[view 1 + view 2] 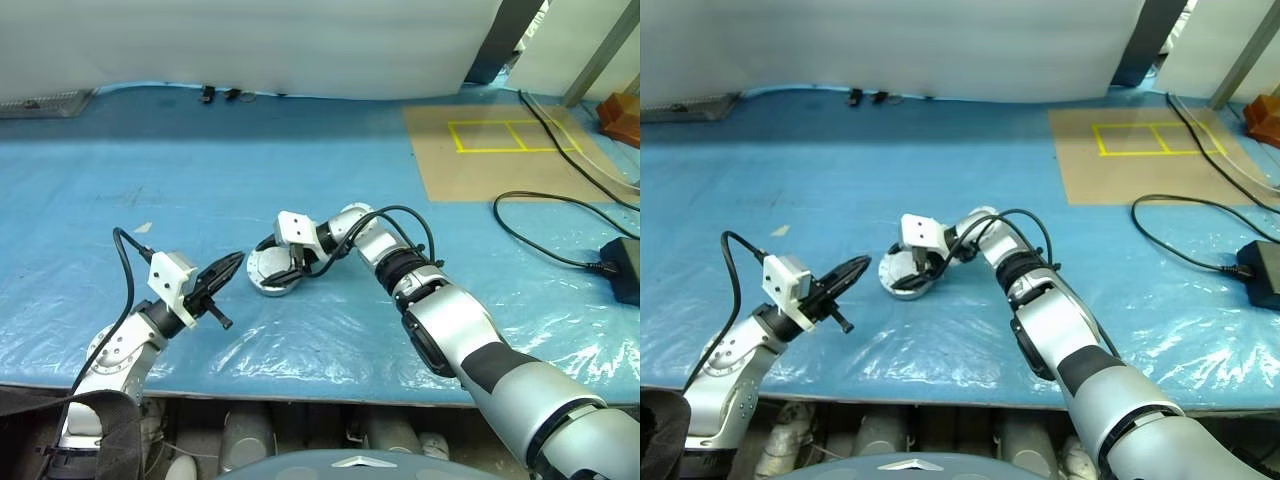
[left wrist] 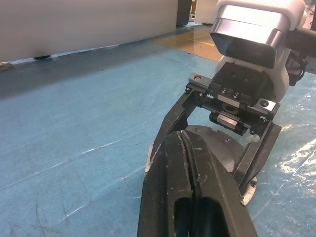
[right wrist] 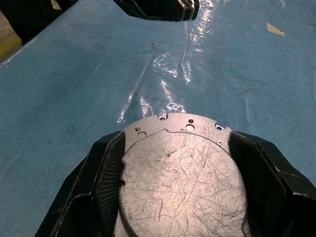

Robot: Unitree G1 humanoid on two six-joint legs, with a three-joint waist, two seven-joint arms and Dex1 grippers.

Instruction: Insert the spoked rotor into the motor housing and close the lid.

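While clamped by its rim, sits the motor housing (image 3: 180, 192) between the black fingers (image 3: 106, 173) of the right gripper (image 3: 177, 140), one to each side, spread wide and seemingly pressed against the round edge. Shows only a flat, scratched silver-grey face with a few small screw holes. No windings or spokes on view, so looks either lidded or face-down; cannot tell which. Rests near the middle of the blue-sheeted table (image 1: 200, 190), seemingly tipped a little in the grip rather than lying flat.

Aimed at it from the robot's left: the left gripper (image 1: 236, 260), fingers pressed together on nothing, tip just beside the casing but apart from it, clear of the sheet.

Judged to be at the closing end of the task, steadying the casing with one hand while poising the other to press or nudge. Calls next for a firm hold on the rim by the right hand and a short, careful advance of the left tip onto the flat face, pushing square so as not to skid the casing over the slick plastic.

Farther out, well apart at the far right and out of play: a tan mat (image 1: 480, 165) marked with yellow tape squares, and a loose black cable (image 1: 530, 235).
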